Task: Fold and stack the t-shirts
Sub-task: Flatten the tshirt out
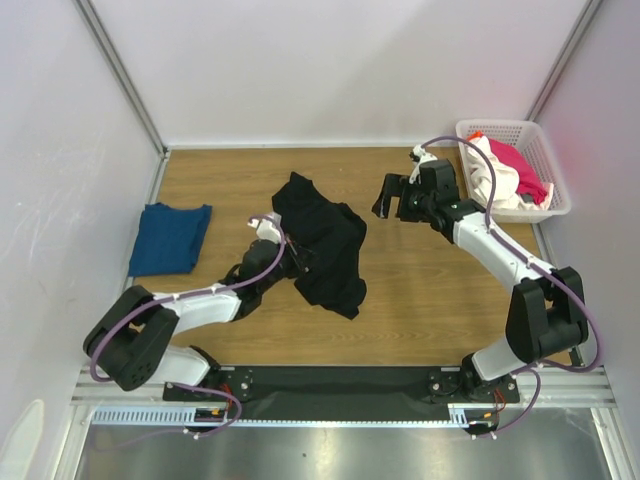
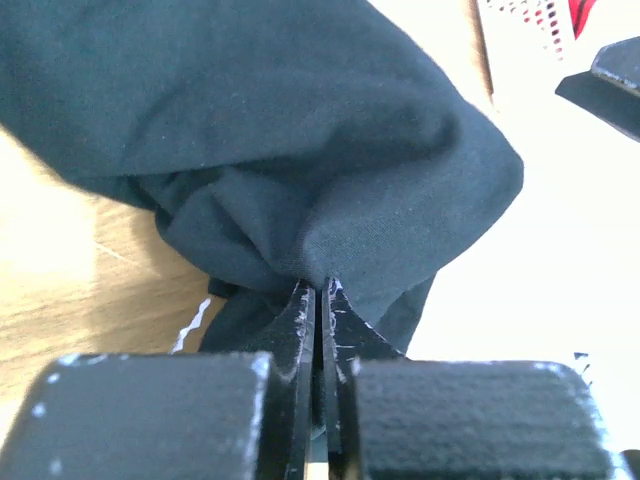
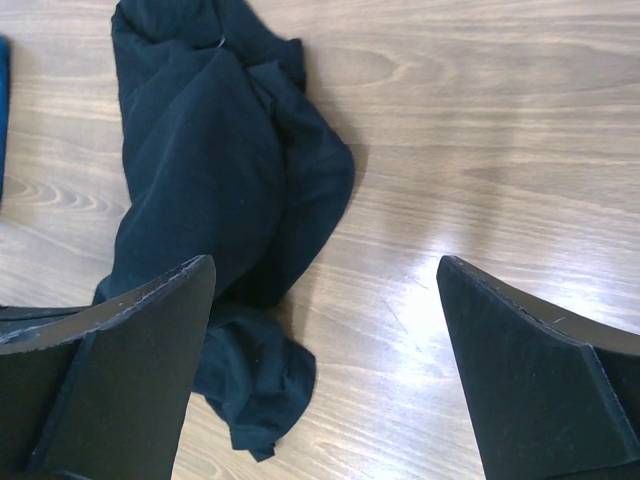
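A large black t-shirt [image 1: 325,245] lies crumpled in the middle of the wooden table. My left gripper [image 1: 297,258] is shut on its left edge; the left wrist view shows the cloth [image 2: 300,150] pinched between the closed fingers [image 2: 322,300]. My right gripper [image 1: 392,197] is open and empty, held above the table just right of the shirt, which also shows in the right wrist view [image 3: 220,190]. A folded dark blue t-shirt [image 1: 168,237] lies flat at the left. White [image 1: 490,175] and pink-red [image 1: 520,172] shirts sit in the basket.
A white lattice basket [image 1: 548,160] stands at the back right corner. White walls enclose the table on the left, back and right. Bare wood [image 1: 440,290] shows in front of and right of the black shirt.
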`<state>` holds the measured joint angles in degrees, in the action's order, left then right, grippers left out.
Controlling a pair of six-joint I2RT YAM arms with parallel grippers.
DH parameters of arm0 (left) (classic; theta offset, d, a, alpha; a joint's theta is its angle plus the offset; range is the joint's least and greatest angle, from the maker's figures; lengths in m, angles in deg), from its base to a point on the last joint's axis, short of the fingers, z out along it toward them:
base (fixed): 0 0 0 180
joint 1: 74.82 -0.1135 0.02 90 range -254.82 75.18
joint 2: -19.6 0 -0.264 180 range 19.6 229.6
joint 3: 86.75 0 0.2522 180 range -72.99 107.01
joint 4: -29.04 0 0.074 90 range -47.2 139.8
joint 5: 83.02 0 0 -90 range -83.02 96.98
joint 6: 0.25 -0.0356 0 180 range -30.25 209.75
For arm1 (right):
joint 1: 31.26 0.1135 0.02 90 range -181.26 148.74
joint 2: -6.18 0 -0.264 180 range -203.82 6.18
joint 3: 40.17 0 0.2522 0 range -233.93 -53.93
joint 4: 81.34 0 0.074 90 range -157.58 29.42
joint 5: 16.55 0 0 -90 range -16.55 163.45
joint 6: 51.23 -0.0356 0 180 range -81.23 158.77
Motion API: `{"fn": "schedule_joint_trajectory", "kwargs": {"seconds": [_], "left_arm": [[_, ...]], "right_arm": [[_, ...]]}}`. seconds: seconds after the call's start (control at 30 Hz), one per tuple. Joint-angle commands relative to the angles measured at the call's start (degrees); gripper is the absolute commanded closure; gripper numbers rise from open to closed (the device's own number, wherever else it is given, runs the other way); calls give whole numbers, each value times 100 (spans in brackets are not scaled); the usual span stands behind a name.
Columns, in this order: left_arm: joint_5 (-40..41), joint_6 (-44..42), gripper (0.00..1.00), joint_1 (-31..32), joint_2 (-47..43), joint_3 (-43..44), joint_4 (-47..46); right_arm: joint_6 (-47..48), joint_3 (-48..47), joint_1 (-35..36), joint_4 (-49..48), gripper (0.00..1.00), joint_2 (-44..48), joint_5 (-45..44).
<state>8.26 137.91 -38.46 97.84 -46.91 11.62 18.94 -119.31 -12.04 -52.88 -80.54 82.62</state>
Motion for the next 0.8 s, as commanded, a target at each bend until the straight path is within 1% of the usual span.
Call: {"fn": "schedule_joint_trajectory", "kwargs": {"seconds": [0.0,0.03,0.07,0.1,0.13,0.17,0.2,0.23,0.27,0.3,0.33,0.37,0.4,0.43,0.47,0.5,0.57,0.6,0.63,0.67,0.7,0.73,0.77], "left_arm": [[91,-148,100,-67,-158,28,-338],[118,-245,100,-181,-299,80,-127],[257,-498,100,-243,-466,403,292],[520,-692,100,-296,-972,684,1541],[1367,-946,100,-305,-1212,992,2154],[1740,-1584,100,-314,-1484,1647,2656],[2127,-1930,100,-314,-1870,1993,3418],[2601,-2264,100,-322,-2030,2310,3695],[2719,-2824,100,-331,-2136,2975,3915],[2711,-3117,100,-340,-2189,3303,4292],[2450,-3372,100,-331,-2199,3611,4452],[2221,-3766,100,-323,-2146,4180,4802],[1993,-3927,100,-305,-2042,4438,5014],[1790,-4042,100,-235,-1745,4675,5243],[1440,-4234,100,-191,-1550,4999,5454],[1219,-4323,100,-147,-1392,5072,5725],[806,-4473,100,72,-978,4969,5851],[725,-4517,100,186,-881,4881,5877],[672,-4552,100,466,-767,4793,5895],[672,-4631,100,616,-592,4653,5895],[655,-4684,100,775,-477,4625,5974],[672,-4763,100,1116,-380,4616,6009],[663,-4798,100,1284,-162,4633,6088]], "right_arm": [[103,-282,-6,42,0,269,-266],[111,-317,-15,59,0,261,-284],[120,-387,-15,112,0,269,-275],[120,-448,-6,147,0,269,-275],[112,-484,2,147,0,278,-275],[94,-545,-6,165,0,269,-284],[76,-580,-6,147,0,278,-301],[33,-589,-24,139,0,269,-336],[-2,-624,-24,130,0,269,-354],[-38,-703,-93,138,0,226,-354],[-99,-756,-138,173,0,208,-302],[-126,-783,-182,208,0,190,-267],[-178,-800,-226,226,0,199,-240],[-257,-800,-313,226,0,199,-214],[-292,-774,-366,226,0,216,-188],[-310,-696,-393,226,0,234,-196],[-354,-590,-463,192,0,322,-222],[-363,-546,-489,200,0,357,-240],[-372,-458,-525,235,0,401,-231],[-372,-440,-560,261,0,436,-249],[-381,-405,-586,279,0,445,-249],[-381,-318,-630,279,0,497,-258],[-372,-273,-648,279,0,498,-258]]}}
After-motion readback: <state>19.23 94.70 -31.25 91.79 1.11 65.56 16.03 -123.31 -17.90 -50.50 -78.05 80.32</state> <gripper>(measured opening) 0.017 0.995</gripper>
